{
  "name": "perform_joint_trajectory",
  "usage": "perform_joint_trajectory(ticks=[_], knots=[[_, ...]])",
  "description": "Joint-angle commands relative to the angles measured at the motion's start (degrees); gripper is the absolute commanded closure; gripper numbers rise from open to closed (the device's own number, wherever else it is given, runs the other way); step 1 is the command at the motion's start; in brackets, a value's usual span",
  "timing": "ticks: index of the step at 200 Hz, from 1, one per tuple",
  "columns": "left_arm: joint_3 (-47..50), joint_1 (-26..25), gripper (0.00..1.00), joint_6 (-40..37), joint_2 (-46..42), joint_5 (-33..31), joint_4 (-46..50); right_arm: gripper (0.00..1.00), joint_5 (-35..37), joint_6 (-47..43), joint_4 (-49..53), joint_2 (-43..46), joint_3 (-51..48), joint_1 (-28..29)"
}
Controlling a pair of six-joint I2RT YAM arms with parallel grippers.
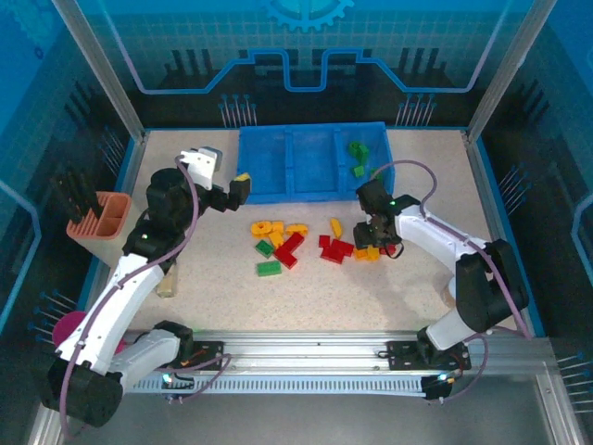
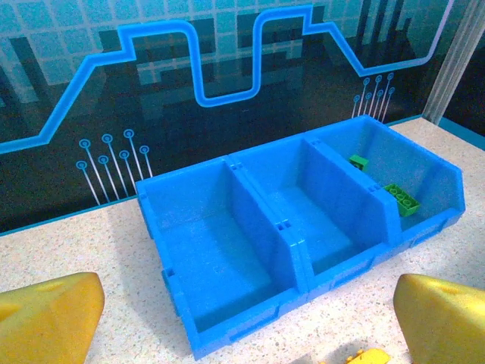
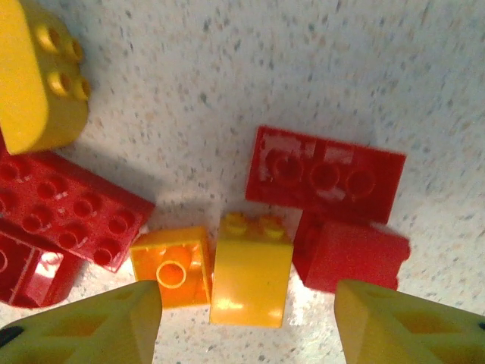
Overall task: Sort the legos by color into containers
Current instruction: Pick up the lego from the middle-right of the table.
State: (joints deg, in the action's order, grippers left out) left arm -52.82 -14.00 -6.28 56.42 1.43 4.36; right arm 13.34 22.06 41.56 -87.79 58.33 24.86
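Sorting has only just begun: a few green bricks (image 1: 358,158) lie in the right box of the blue tray (image 1: 278,193), and the left wrist view shows the other two boxes bare. Most of the legos (image 1: 296,243) sit loose on the table in front of the tray, red, yellow, orange and a few green, all waiting to be put away. The right gripper (image 1: 375,248) hangs low over the right end of the pile, its jaws partly apart on each side of a yellow brick (image 3: 250,277) and an orange brick (image 3: 173,265), gripping neither. The left gripper (image 1: 236,190) is wide open and holds nothing, up near the tray's left corner. Some bricks hide under the right gripper from above, so I cannot count them.
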Motion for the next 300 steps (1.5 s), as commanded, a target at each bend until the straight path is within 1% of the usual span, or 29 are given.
perform_joint_trajectory(ticks=[1,40,58,91,145,170,245,300], knots=[[-0.64,-0.06,0.01,-0.37,0.48,2.16,-0.51,0.37,-2.9,4.1,0.19,0.75,-1.62,0.88],[0.24,-0.05,0.01,-0.48,0.42,2.13,-1.3,0.39,-2.08,3.84,-0.83,-1.31,-2.49,0.56],[-0.83,-0.06,0.01,-1.34,1.11,2.95,1.05,0.4,-2.09,3.58,-2.5,-2.06,-3.04,0.31],[-1.85,-0.06,0.02,-1.89,1.87,3.13,3.17,0.47,-1.37,2.84,-3.66,-4.62,-2.39,-0.5],[-2.11,-0.15,0.02,-2.11,2.02,3.52,3.72,0.5,0.25,2.37,-4.21,-7.21,-1.99,-1.58],[-2.11,-0.15,0.02,-1.97,2.53,3.91,3.77,0.52,-0.07,2.17,-4.2,-8.26,-1.81,-2.01],[-1.94,-0.19,0.01,-2.33,2.73,4.37,3.9,0.54,-0.4,1.51,-1.19,-12.72,1.43,-2.26],[-1.76,-0.15,0.01,-2.69,2.64,4.47,3.82,0.47,-0.26,1.49,0.18,-13.4,2.29,-2.19]])
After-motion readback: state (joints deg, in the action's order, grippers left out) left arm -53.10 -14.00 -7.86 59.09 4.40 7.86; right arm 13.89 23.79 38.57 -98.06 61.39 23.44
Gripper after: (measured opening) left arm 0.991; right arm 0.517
